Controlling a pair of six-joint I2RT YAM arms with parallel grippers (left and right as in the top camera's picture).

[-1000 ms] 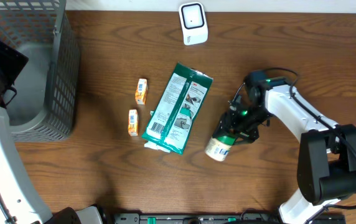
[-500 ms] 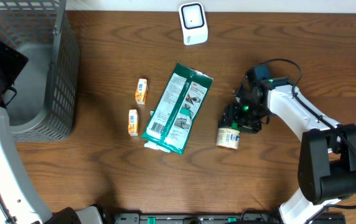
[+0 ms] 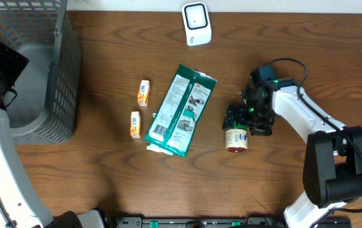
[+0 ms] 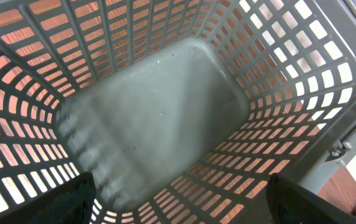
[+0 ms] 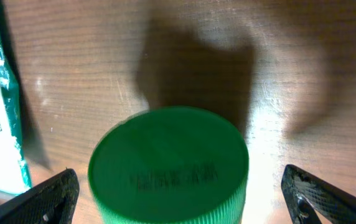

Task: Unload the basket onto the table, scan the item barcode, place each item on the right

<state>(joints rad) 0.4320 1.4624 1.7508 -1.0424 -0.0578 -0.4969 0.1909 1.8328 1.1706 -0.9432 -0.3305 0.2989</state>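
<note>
Overhead, a long green packet (image 3: 181,111) of glossy film lies flat and slanted in the middle of the dark wood-grain surface (image 3: 105,177). Its lower end is white and carries a barcode. The rest of its print is too small to read.

To the right of the packet, near but not touching it, lies a small round bottle (image 3: 236,139), on its side, with a pale label band and a green cap. The right tool (image 3: 247,123) hangs over the bottle's upper side. The right wrist view looks at the ribbed green screw cap (image 5: 168,165). It has raised lettering across its top, too blurred to read. The tool's two black fingers sit wide in the bottom corners of that view, clear of the cap on both sides and gripping nothing. A sliver of the packet's green and white edge shows at that view's left border.

Beyond the packet's top end and a little to its right, at the far edge of the surface, sits a white rounded-rectangle scanner (image 3: 196,24) with a dark window outlined on its face.

Just left of the packet lie two small orange and white cartons (image 3: 143,92) (image 3: 135,124), one beyond the other and apart from each other. Their print is not legible.

Well to the left of the packet stands a grey plastic basket (image 3: 61,76) with lattice walls and a smooth solid floor. The left tool (image 4: 184,208) hangs above its open mouth, fingers spread wide and holding nothing.
</note>
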